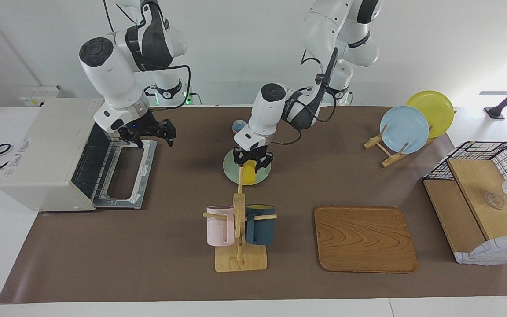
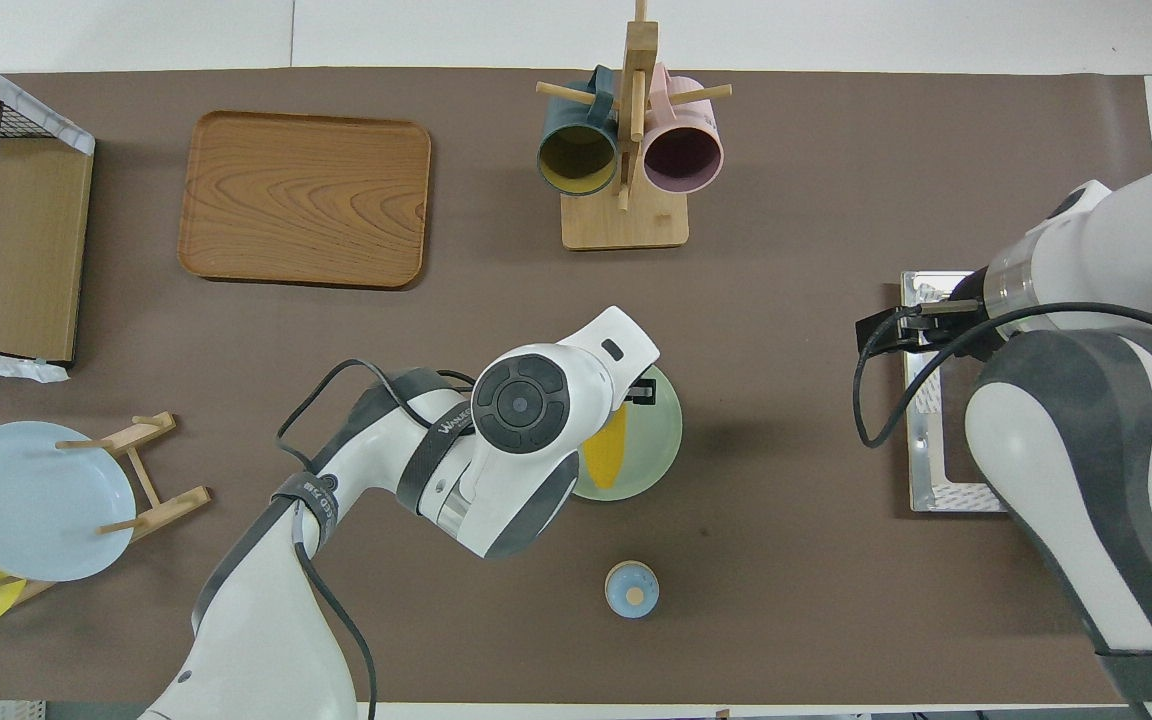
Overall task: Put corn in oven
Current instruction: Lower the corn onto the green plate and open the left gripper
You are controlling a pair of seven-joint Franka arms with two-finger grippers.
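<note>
Left end effector [image 1: 252,164] is down over the pale green plate [image 1: 231,171] in the middle of the desk [image 1: 148,264], its fingers on either side of the corn [image 1: 249,173], which lies on that plate with its tapered tip pointing toward the robots. Can't really tell if it's pinching the cob or just straddling it. Right end effector [image 1: 150,132] hangs over the oven's dropped-down door [image 1: 123,176], fingers spread, holding nothing. That oven [image 1: 51,154] sits at the right arm's end of the desk, wide open, wire rack [image 1: 93,165] visible inside.

Other stuff: a wooden mug tree [image 1: 239,237] with a pink mug [image 1: 219,225] and a dark blue mug [image 1: 260,223] stands farther from the robots than the plate, with a wooden tray [image 1: 363,240] beside it. A little blue lidded jar [image 2: 631,588] sits nearer to the robots than the plate.
</note>
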